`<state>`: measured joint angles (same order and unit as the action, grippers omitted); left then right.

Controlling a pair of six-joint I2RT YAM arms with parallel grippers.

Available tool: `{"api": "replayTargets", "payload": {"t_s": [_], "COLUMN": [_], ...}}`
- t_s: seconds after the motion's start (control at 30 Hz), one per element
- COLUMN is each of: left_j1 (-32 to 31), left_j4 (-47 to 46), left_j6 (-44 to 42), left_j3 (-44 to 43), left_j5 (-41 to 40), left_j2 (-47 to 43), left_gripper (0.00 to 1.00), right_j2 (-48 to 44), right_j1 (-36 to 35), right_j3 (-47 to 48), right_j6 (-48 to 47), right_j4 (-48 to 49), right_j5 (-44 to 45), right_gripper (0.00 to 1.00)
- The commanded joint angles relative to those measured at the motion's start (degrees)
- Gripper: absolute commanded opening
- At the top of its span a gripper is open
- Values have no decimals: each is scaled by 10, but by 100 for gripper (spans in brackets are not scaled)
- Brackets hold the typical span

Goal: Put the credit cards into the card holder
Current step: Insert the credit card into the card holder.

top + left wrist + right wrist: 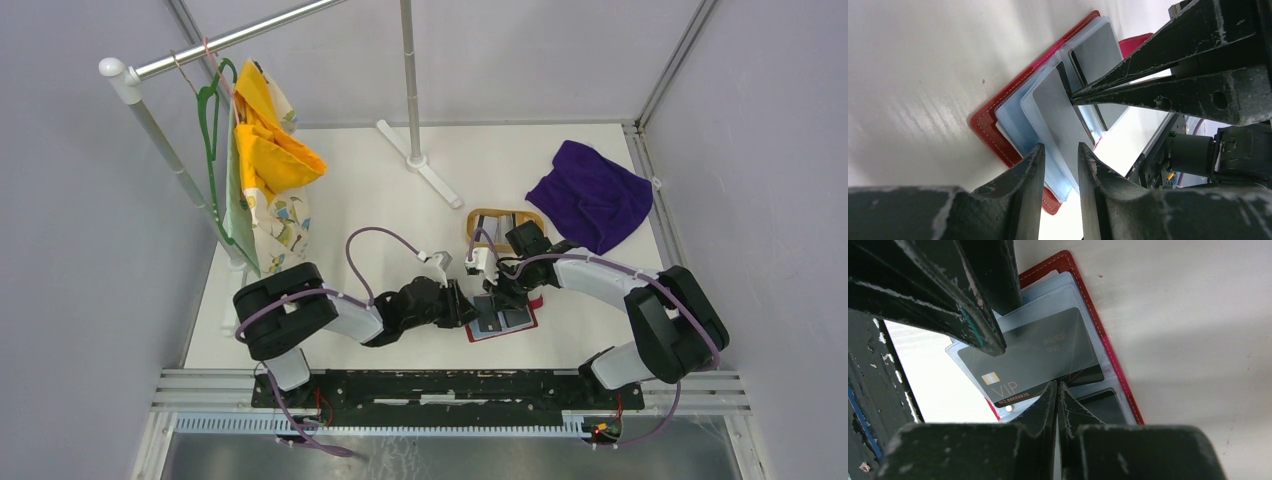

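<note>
Card holder point(510, 322) on white table point(370, 185), purple cloth point(592, 195) back R, grey walls point(80, 250).

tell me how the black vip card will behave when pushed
The black VIP card lies flat and straight, so probably stiff: it should slide, not buckle. Thin, so likely light. Its glossy face may slip inside the clear sleeve.

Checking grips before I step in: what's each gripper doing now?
Left gripper: partly open, over the red card holder.
Right gripper: shut and empty, tips on the black VIP card.
</note>
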<state>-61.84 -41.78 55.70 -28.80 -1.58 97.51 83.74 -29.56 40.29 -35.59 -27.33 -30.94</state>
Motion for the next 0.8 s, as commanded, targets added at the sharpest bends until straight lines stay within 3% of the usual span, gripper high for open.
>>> {"api": "replayTargets", "payload": {"t_s": [0.0, 0.13, 0.37, 0.77], "left_j1": [-1, -2, -5, -20], "left_j4": [-48, -71, -96, -96], "left_j6": [21, 17, 11, -3], "left_j3": [-21, -26, -39, -122], "left_j5": [30, 45, 65, 101], "left_j2": [15, 20, 34, 91], "left_gripper": [38, 38, 38, 52], "right_j2": [9, 0, -77, -151], "right_j1": [3, 6, 61, 155], "right_j3": [10, 17, 24, 9], "right_j6": [-1, -5, -13, 36], "right_j4": [-4, -13, -21, 22], "right_j5": [19, 1, -69, -63], "right_gripper": [8, 11, 25, 27]}}
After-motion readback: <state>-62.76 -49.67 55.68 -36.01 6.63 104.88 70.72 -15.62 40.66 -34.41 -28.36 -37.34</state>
